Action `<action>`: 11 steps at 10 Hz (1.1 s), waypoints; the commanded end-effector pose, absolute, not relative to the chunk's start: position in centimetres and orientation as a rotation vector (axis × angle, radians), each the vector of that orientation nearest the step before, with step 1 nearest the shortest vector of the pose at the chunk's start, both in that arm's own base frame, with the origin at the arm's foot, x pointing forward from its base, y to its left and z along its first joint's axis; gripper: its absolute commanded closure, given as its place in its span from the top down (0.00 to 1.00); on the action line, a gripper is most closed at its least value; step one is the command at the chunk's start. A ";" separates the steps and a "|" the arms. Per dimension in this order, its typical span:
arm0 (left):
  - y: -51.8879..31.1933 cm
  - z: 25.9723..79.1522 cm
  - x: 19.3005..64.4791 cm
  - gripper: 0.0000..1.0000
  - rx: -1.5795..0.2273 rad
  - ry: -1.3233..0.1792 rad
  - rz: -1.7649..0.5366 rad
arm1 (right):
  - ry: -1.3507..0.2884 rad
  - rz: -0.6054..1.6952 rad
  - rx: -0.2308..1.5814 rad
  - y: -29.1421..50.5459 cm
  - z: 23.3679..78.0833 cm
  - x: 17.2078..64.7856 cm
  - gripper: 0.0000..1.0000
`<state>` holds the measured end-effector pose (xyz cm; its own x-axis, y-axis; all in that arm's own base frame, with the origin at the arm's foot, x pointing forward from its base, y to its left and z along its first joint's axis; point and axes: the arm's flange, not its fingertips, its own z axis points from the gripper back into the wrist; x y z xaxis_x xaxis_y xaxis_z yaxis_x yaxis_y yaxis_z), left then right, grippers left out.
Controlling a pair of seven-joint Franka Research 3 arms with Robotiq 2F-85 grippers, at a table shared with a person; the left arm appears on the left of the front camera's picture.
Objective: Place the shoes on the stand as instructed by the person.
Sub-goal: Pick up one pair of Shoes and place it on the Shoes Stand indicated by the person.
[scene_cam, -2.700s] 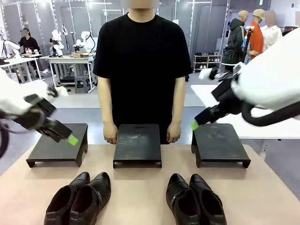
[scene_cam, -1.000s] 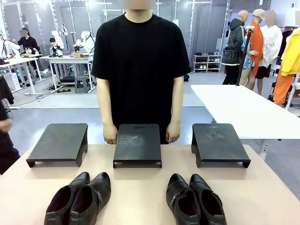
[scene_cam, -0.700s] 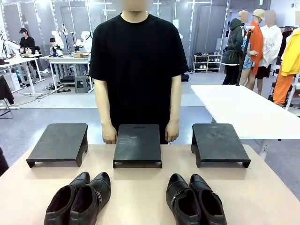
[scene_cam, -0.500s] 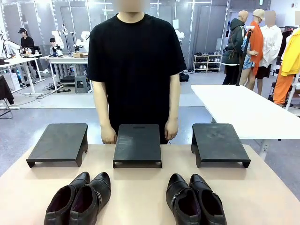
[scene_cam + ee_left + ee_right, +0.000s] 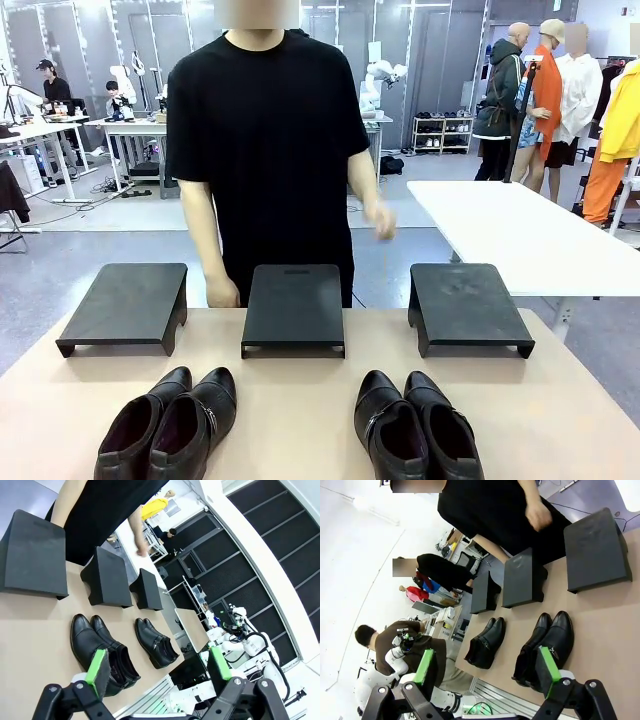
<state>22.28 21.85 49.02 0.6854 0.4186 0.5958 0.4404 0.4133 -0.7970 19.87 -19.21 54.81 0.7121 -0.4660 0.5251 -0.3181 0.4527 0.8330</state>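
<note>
Busy lab room behind, tan table [image 5: 300,395] in front. Three black stands sit in a row along the far edge, all bare: left stand [image 5: 125,305], middle stand [image 5: 294,305], right stand [image 5: 468,305]. The shoes sit at the robot's edge, toes toward the stands. The left pair [image 5: 170,425] and the right pair [image 5: 415,425], which both have a buckle strap, are well apart, and the shoes in each pair touch. The person [image 5: 265,150] stands behind the middle stand with one hand [image 5: 380,220] held up, blurred, and the other hand [image 5: 222,292] hanging by that stand's corner. No stand is clearly indicated.

The left gripper [image 5: 158,664] is spread wide, empty, high over the table. The right gripper [image 5: 486,669] is the same, fingers apart, nothing held.

The glossy leather is likely slick, stiff at heel and sole, softer at the ankle collar, and fairly light. Best hold is probably one finger inside the opening and one outside on the heel wall. A pinch on the toe cap could slip.
</note>
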 end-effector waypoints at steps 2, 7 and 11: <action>22.1 49.0 22.4 1.00 -1.191 -0.886 -0.042 | -0.838 -0.084 1.136 -19.4 55.0 20.0 1.00; 22.1 49.0 22.4 1.00 -1.191 -0.886 -0.042 | -0.838 -0.084 1.136 -19.4 55.0 20.0 1.00; 22.1 49.0 22.4 1.00 -1.191 -0.886 -0.042 | -0.838 -0.084 1.136 -19.4 55.0 20.0 1.00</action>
<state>22.27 21.84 49.02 0.6855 0.4183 0.5959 0.4410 0.4127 -0.7970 19.83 -19.32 54.84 0.7125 -0.4661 0.5244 -0.3196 0.4499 0.8340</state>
